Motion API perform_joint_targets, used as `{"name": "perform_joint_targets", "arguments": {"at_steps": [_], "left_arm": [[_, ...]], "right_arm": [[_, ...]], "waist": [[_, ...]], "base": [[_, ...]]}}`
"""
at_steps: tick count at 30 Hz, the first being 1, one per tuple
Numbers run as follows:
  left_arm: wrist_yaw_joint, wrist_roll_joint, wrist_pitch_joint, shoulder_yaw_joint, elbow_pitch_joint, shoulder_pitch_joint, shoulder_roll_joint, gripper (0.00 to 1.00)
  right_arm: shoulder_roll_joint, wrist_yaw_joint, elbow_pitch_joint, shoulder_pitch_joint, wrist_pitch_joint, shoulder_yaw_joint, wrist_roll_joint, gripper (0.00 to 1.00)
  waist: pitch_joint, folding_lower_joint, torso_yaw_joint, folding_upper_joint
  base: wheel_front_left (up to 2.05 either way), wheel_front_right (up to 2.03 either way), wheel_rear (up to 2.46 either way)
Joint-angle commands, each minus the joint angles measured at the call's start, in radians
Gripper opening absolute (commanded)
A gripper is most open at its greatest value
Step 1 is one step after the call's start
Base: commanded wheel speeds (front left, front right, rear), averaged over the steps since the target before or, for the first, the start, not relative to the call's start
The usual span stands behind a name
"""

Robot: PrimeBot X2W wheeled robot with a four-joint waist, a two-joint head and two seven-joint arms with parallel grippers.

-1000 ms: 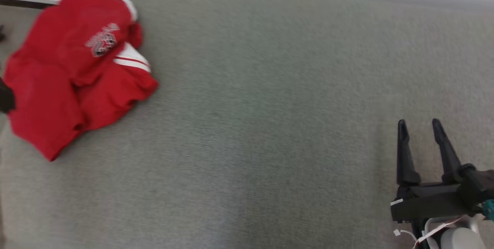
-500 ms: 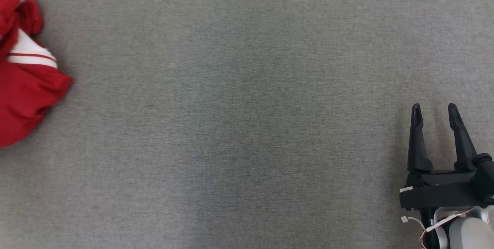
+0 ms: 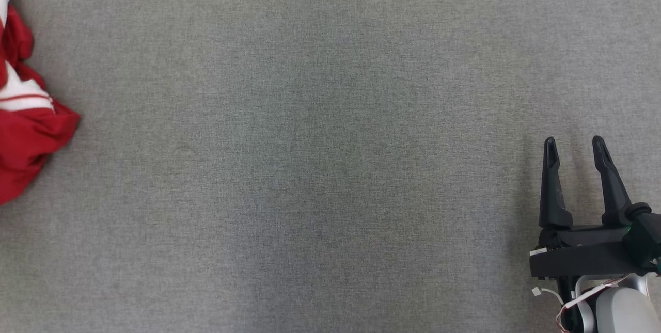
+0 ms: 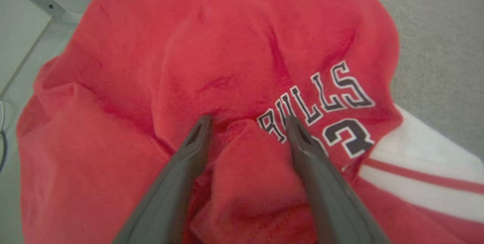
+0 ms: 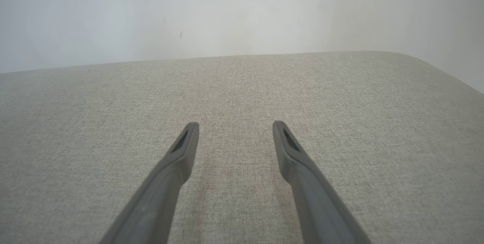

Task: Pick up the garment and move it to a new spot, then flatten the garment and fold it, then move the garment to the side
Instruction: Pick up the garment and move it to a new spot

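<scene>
Head view: the garment [image 3: 26, 137], red with a white striped band, lies crumpled at the far left of the grey fabric surface [image 3: 330, 168]. My right end effector [image 3: 574, 142] hangs over the surface's near right part, fingers wide apart and gripping nothing.

Left wrist view: my left end effector [image 4: 247, 121] is down on the garment at the surface's left end. Its fingers are spread wide, with a raised fold of red cloth between them beside the "BULLS" lettering; they are not clamped on it.

Right wrist view: the spread fingers point across bare surface towards a pale wall [image 5: 227, 9] behind its far edge.
</scene>
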Motion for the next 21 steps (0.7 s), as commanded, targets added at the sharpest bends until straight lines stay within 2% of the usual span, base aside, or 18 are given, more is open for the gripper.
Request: {"name": "perform_joint_targets", "arguments": {"at_steps": [1, 2, 3, 4, 13, 21], "left_arm": [[-0.006, -0.014, 0.009, -0.005, 0.021, 0.009, -0.004, 1.00], [-0.004, -0.021, 0.018, -0.019, 0.050, 0.011, -0.006, 0.52], [-0.004, -0.027, 0.014, -0.024, 0.060, 0.011, -0.006, 0.31], [-0.004, -0.029, 0.004, -0.027, 0.069, 0.008, -0.005, 0.00], [-0.004, 0.007, -0.215, -0.054, 0.080, -0.054, 0.030, 0.00], [-0.004, 0.049, -0.333, -0.097, 0.019, -0.138, 0.042, 0.00]], "right_arm": [[-0.001, -0.002, 0.000, -0.001, -0.002, 0.001, 0.006, 1.00], [-0.001, -0.002, 0.002, 0.000, -0.002, 0.003, 0.007, 1.00], [-0.001, -0.002, 0.002, -0.001, -0.001, 0.003, 0.009, 1.00], [-0.001, -0.002, 0.002, -0.002, -0.001, 0.003, 0.008, 1.00], [-0.001, -0.002, 0.026, 0.012, -0.011, 0.005, 0.016, 1.00], [0.000, -0.002, 0.086, 0.027, -0.035, 0.019, 0.044, 1.00]], "waist": [[0.000, 0.0001, -0.001, -0.0002], [-0.001, 0.0001, -0.003, -0.0002], [-0.002, 0.0001, -0.004, -0.0002], [-0.002, 0.0001, -0.005, -0.0002], [-0.050, 0.0001, 0.012, -0.0002], [-0.140, 0.0001, 0.034, -0.0002]], "base": [[0.00, 0.00, 0.00], [0.00, 0.00, 0.00], [0.00, 0.00, 0.00], [0.00, 0.00, 0.00], [0.00, 0.00, 0.00], [0.00, 0.00, 0.00]]}}
